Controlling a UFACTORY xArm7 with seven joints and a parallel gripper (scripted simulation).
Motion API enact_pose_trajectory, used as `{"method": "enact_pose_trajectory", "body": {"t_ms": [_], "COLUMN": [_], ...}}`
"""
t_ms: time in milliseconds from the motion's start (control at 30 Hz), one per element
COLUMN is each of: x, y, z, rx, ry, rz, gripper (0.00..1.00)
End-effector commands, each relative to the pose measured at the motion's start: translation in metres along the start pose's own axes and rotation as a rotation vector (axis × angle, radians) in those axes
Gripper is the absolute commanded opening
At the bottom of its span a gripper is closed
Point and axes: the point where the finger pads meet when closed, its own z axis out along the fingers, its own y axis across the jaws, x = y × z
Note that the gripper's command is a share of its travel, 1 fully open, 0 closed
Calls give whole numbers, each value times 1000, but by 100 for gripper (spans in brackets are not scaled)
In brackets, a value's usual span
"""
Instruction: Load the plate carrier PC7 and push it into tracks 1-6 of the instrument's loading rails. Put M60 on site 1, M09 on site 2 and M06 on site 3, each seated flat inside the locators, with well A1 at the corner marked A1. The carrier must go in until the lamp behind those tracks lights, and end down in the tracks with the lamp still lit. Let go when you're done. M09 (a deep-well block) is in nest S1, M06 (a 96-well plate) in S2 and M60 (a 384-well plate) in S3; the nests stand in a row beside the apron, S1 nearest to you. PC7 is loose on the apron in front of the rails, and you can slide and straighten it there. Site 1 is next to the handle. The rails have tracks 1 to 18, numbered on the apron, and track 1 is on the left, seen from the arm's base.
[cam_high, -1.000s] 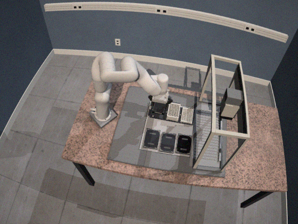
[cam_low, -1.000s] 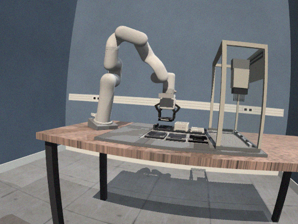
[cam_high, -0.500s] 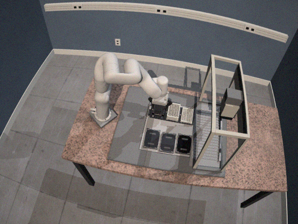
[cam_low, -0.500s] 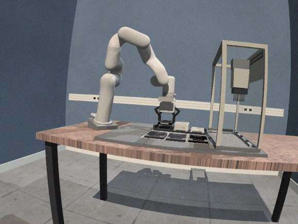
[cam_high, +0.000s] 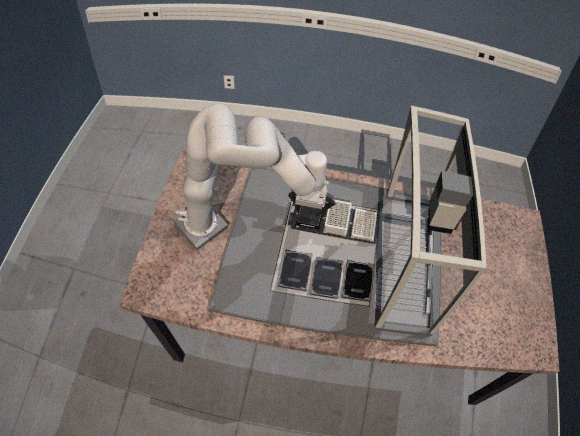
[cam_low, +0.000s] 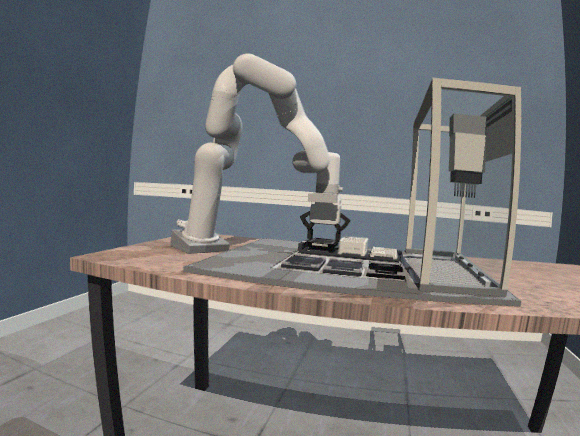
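A white robot arm (cam_high: pixel 250 145) is seen bent down over a brown stone worktop (cam_high: pixel 165 280), beside an open-framed instrument (cam_high: pixel 450 262) with ribbed loading rails (cam_high: pixel 405 280) in its floor.

The fingers (cam_low: pixel 307 226) are spread almost to their full width and are clamped across a dark block (cam_high: pixel 306 216). The block is in the nest nearest the arm's base, at or barely above nest level; whether it has been lifted cannot be told. From its nest, it is judged to be the deep-well block. Two white plates (cam_high: pixel 337 217) (cam_high: pixel 363 223) are set in the next two nests of the same row, the first of them taller.

The long carrier (cam_high: pixel 320 296) is laid on the grey apron, close beside the nests, on the side away from the wall. Its long axis is parallel to the row of nests and points at the rails. Three dark sites are seen along it. The one nearest the rails looks blacker; whether anything is on it cannot be told.

The middle site (cam_high: pixel 326 276) is judged to be the block's destination. It is found across from the fingers and one place closer to the rails, so a lift and a short diagonal carry would be needed.
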Motion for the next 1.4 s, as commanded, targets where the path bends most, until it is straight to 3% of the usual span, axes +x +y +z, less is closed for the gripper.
{"method": "enact_pose_trajectory", "body": {"t_ms": [0, 1367], "x": [-1, -1], "y": [-1, -1], "z": [-1, 9], "rx": [3, 3], "ry": [-1, -1], "rz": [0, 0], "gripper": [0, 0]}}
